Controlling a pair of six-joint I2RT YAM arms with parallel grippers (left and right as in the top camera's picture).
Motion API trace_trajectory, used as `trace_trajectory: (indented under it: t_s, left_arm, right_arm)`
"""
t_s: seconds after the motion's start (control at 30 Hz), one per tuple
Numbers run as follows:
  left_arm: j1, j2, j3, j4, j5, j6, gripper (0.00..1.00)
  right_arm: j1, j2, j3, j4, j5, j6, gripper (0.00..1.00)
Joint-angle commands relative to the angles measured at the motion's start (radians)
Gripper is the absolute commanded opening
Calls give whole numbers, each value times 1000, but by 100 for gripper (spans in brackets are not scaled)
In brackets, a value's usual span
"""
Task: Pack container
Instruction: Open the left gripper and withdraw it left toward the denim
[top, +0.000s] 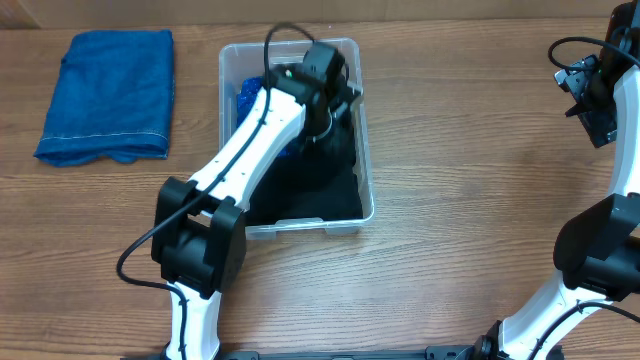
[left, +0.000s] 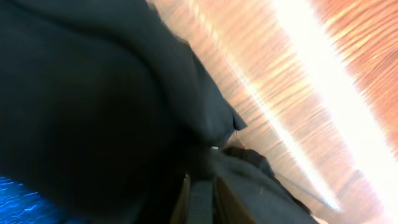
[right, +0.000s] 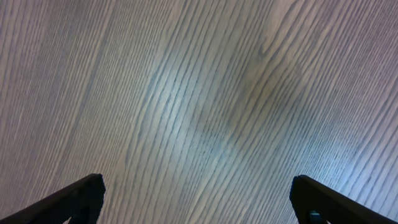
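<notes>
The clear container (top: 368, 170) stands at the middle of the table. A black cloth (top: 310, 185) fills most of it, and a bit of blue cloth (top: 245, 95) shows at its back left. My left gripper (top: 322, 128) reaches down inside the container. In the left wrist view its fingers (left: 200, 193) are close together with a fold of the black cloth (left: 93, 112) pinched between them; blue cloth (left: 25, 199) shows at the lower left. My right gripper (top: 590, 100) hovers at the far right, open and empty (right: 198, 199) over bare wood.
A folded blue towel (top: 108, 95) lies on the table at the back left, apart from the container. The container's clear wall (left: 298, 81) runs close beside the left gripper. Wooden tabletop (right: 199, 93) lies below the right gripper.
</notes>
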Motion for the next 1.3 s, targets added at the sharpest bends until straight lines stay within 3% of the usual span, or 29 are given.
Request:
trace_trajectory:
  t_s: [0.0,0.07,0.13,0.17,0.33,0.5,0.63,0.8,0.83,0.93,1.03,1.07,1.1,1.13,1.27]
  left_arm:
    - [44,-50,227,-80,-106,26,34]
    - [74,-55,307,-119,-154,23,43]
    - [106,-56,360,-143,-194,23,90]
    - [133,-56,387,-156,-221,23,100]
    - [271,-55,405,-164,-314,14,100]
    - [456,-40,398,-151,-322,-117,100]
    - [597,-21,388,-124,-261,-178,100]
    - [738,24,376,-99,-81,-179,100]
    - [758,41,376,-95,-60,-179,93]
    - [798,101,376,-79,-42,-178,57]
    - [814,173,376,-54,-43,-174,40]
    - [816,196,376,-43,-43,-167,28]
    - [817,217,376,-29,-47,-163,10]
    - [817,237,376,-13,-56,-159,4]
    - [817,313,376,50,-185,-163,4]
  right_arm:
    - [-1,0,1,4,8,4,100]
    - [-1,0,1,4,8,4,100]
    - [-1,0,1,4,8,4,100]
    - [-1,0,1,4,8,4,100]
    - [-1,0,1,4,8,4,100]
    - [-1,0,1,4,8,4,100]
    - [-1,0,1,4,8,4,100]
    - [-1,0,1,4,8,4,100]
    - [-1,0,1,4,8,4,100]
    - [-1,0,1,4,8,4,100]
    - [-1,0,1,4,8,4,100]
    - [-1,0,1,4,8,4,100]
    - [-1,0,1,4,8,4,100]
    - [-1,0,1,4,8,4,100]
    - [-1,0,1,4,8,4,100]
